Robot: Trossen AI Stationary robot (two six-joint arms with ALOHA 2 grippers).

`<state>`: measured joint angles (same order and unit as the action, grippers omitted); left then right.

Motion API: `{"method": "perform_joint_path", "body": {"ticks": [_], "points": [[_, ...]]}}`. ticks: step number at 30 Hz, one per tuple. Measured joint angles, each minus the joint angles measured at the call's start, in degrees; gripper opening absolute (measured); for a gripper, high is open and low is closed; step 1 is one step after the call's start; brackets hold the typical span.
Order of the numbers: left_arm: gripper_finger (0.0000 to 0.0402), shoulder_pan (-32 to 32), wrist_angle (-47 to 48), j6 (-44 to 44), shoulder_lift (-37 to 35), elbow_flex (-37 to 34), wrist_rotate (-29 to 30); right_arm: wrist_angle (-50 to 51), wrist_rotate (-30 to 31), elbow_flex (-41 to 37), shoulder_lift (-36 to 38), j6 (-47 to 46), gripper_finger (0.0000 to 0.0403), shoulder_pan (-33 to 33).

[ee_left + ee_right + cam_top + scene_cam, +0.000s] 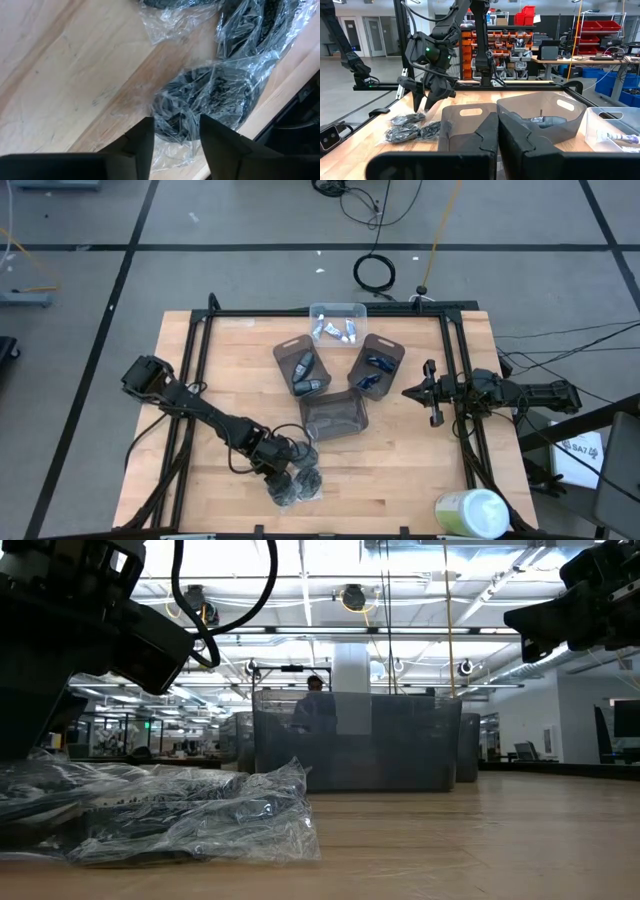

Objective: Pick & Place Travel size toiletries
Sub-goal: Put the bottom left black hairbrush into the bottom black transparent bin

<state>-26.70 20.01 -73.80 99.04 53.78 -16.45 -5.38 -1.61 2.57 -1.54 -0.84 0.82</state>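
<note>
1. Hovering over the front of the wooden table (400,470), our left gripper (283,472) points down at a cluster of dark discs sealed in crinkled clear bags (297,485).
2. Our left wrist view shows its two fingers (144,142) spread apart, with one bagged disc (210,97) lying on the wood just beyond the gap between them; nothing is clamped.
3. From table height, we see the bags (170,810) lying flat and low on the wood with the left arm looming above them.
4. Behind the bags, towards the middle of the table, sits an empty smoky tray (334,416).
5. Farther back are two more smoky trays: one (303,367) holds two grey-blue oval sticks (308,375), the other (376,365) holds small dark-blue bottles (372,370).
6. At the back edge, a clear tray (338,323) holds white tubes (335,331) with coloured caps.
7. Our right gripper (432,392) waits at the right side of the table, well apart from the bags, with its fingers brought together and holding nothing.
8. A big pale-green-and-white container (472,513) lies at the front right corner.
</note>
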Motion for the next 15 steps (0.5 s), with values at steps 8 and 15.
{"method": "perform_joint_path", "body": {"ticks": [8, 15], "points": [[0.0096, -0.02, -0.01, 0.27, 0.00, 0.00, 0.02, -0.01, 0.01, 0.01, 0.00, 0.00, 0.0004, -0.01], [0.0052, -0.01, -0.17, 2.02, 0.00, 0.00, 1.52, -0.01, 0.01, 0.00, 0.00, 0.00, 0.0004, 0.00]]}}
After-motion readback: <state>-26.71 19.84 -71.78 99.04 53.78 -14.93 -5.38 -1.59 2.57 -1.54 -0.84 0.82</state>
